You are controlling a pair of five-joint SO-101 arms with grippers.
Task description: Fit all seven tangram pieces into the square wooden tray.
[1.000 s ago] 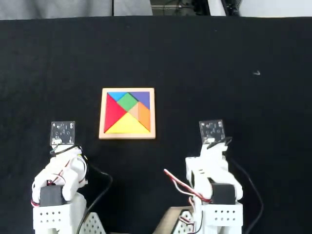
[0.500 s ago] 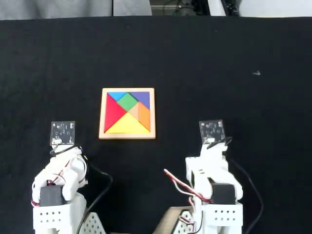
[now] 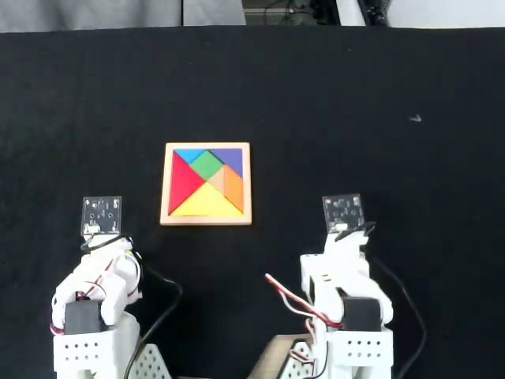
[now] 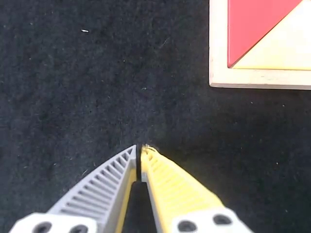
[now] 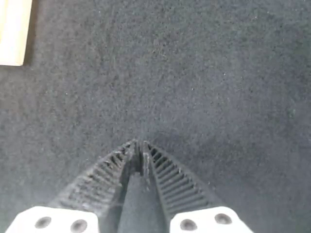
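High view: a black cloth-covered worktop (image 3: 355,118) is seen from above, spread across almost the whole picture. Two white arms are mounted side by side at its near edge, the left arm (image 3: 99,284) and the right arm (image 3: 343,276), both folded back close to their bases. The square wooden tray (image 3: 207,220) is laid flat on the worktop, ahead of the arms and nearer to the left arm, touched by neither.

The left end effector (image 4: 140,155), with one grey and one yellow finger, is closed with its tips together and nothing is gripped; it is held over bare cloth, near the tray's closest corner but apart from it. The right end effector (image 5: 138,148) is likewise closed tip to tip on nothing, over bare cloth and well apart from the tray.

All seven pieces are seated inside the tray, and its square recess is filled. The red triangle (image 3: 184,183) is placed along one side and the yellow triangle (image 3: 207,203) along the near edge. The orange piece (image 3: 233,187), purple piece (image 3: 230,156), blue triangle (image 3: 189,154), green square (image 3: 207,165) and small peach triangle (image 3: 216,181) are fitted around them.
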